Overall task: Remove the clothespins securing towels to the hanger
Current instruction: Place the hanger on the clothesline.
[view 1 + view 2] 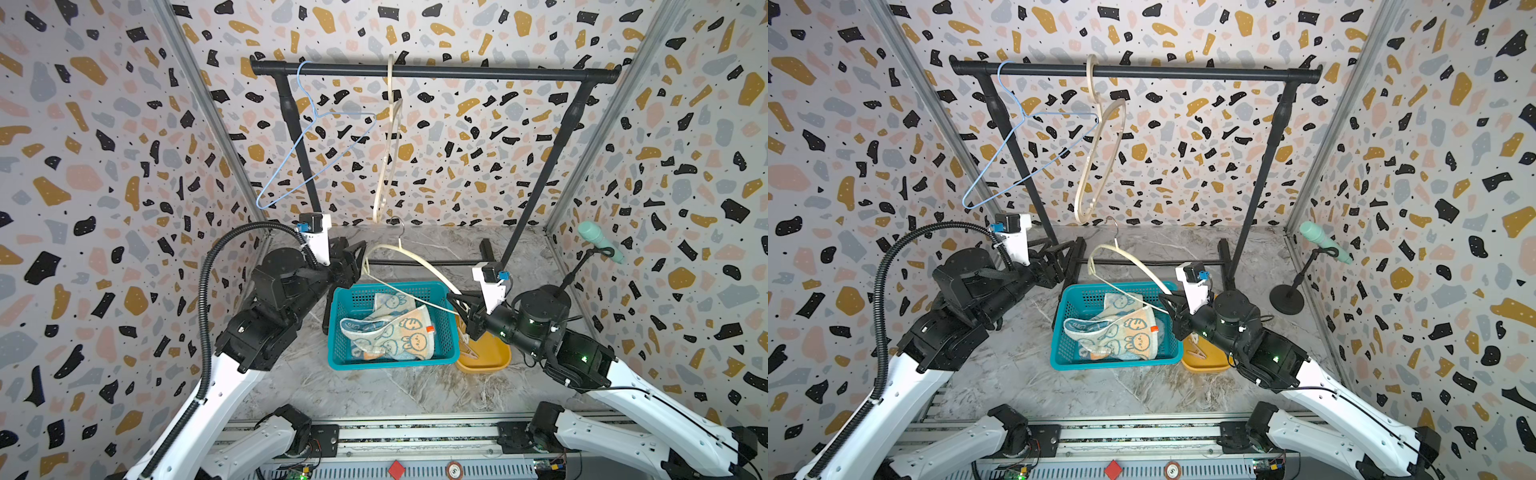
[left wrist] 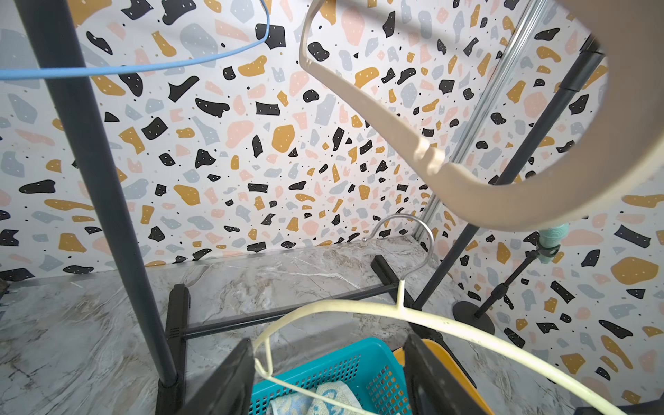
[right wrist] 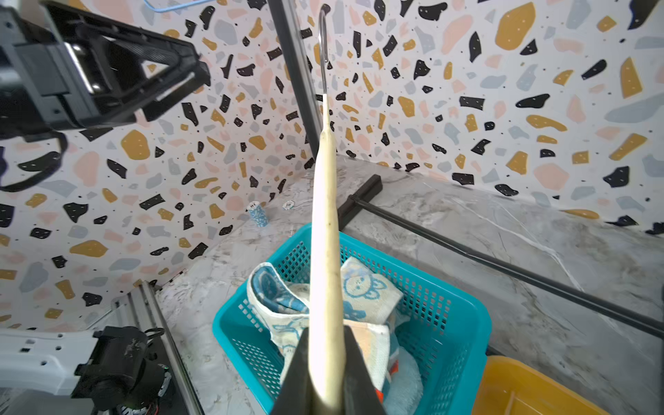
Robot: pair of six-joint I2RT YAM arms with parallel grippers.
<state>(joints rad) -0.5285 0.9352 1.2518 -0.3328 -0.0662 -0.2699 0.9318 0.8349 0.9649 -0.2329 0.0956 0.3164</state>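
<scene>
The right claw [image 3: 326, 334] is nearest the lens in the right wrist view. It is clenched on one end of the cream hanger [image 3: 323, 215] and holds it slanting above the basket [image 1: 390, 362]. The left claw [image 2: 328, 345] is released. Its jaws stand wide apart on either side of the hanger's opposite end, and whether one finger touches that end cannot be told. The hanger carries no towel and no clothespin in any view. The towels [image 1: 399, 332] lie crumpled in the basket, the rabbit-print one uppermost. Some clothespins [image 1: 1198, 353] lie in the yellow tray [image 1: 494, 361], which is just beside the basket on the desk [image 1: 415, 390] and partly hidden under the right arm, so their number cannot be read. The beige hanger [image 2: 359, 97] on the rack [image 1: 436, 72] is also bare. Judgement: the removal step appears finished for this hanger, and the task looks close to its end. The next move is probably hanging the hanger back on the rack. That calls for a firm right grip, the left claw drawn clear of the wire hook, and a lift that turns the hook over the rack's rail.
</scene>
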